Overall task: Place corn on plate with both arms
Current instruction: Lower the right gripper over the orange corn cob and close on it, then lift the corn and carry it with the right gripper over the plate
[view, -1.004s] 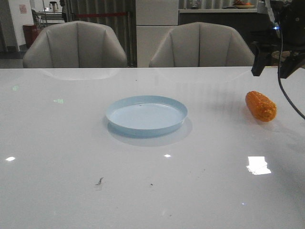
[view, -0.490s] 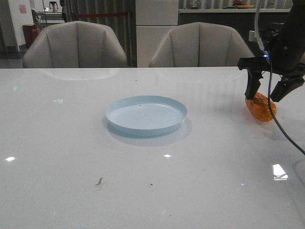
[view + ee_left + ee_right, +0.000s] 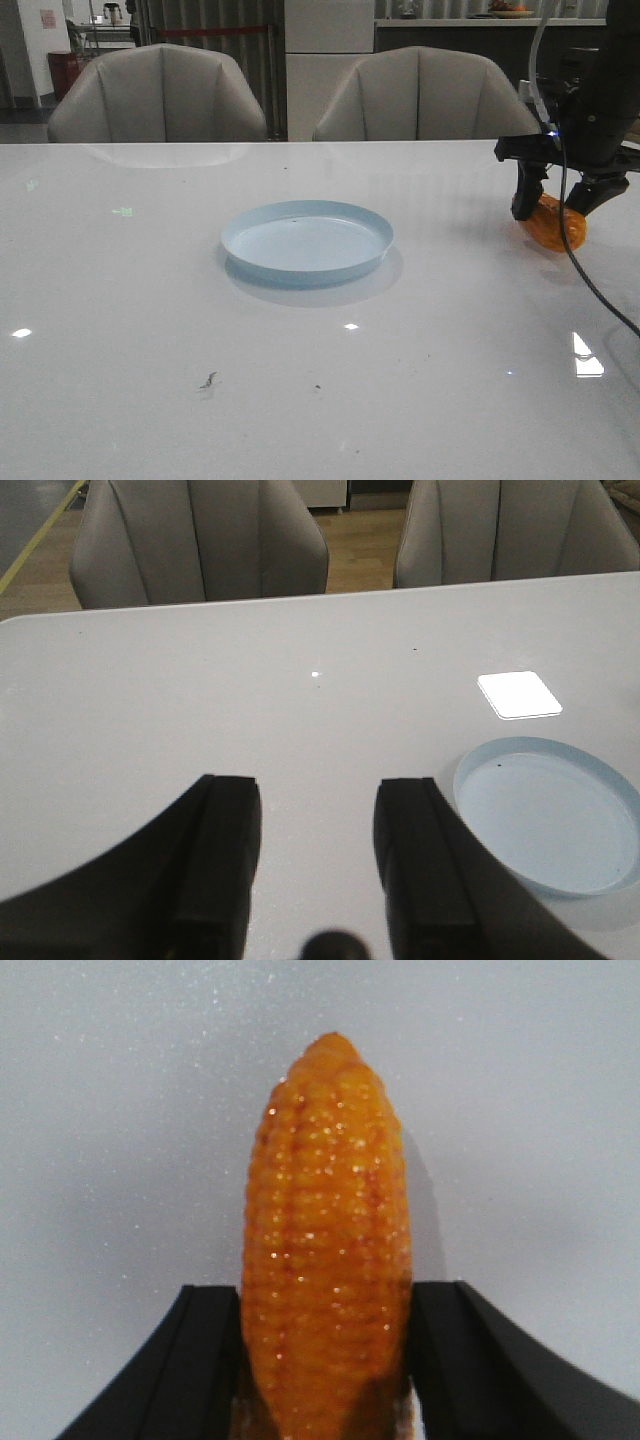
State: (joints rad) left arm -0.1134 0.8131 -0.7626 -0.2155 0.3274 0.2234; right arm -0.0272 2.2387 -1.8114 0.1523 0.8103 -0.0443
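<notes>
While straddling the corn (image 3: 556, 226), hold squarely and lift clear.

Front: well right of the plate (image 3: 307, 241), on the table (image 3: 320, 380), lies the corn, with the right gripper (image 3: 563, 204) down over it, fingers either side. Just now clenched on the corn. Right wrist: fingers (image 3: 200, 1360) flank the corn (image 3: 325, 1240) near its thick end, apparently touching both flanks; squeeze gently across the middle, keep the cob level, avoid rolling on glossy kernels. Left wrist: left gripper (image 3: 315, 825) half open, holding nothing, just beside the plate (image 3: 550, 825); wait there, ready to receive or steady.
</notes>
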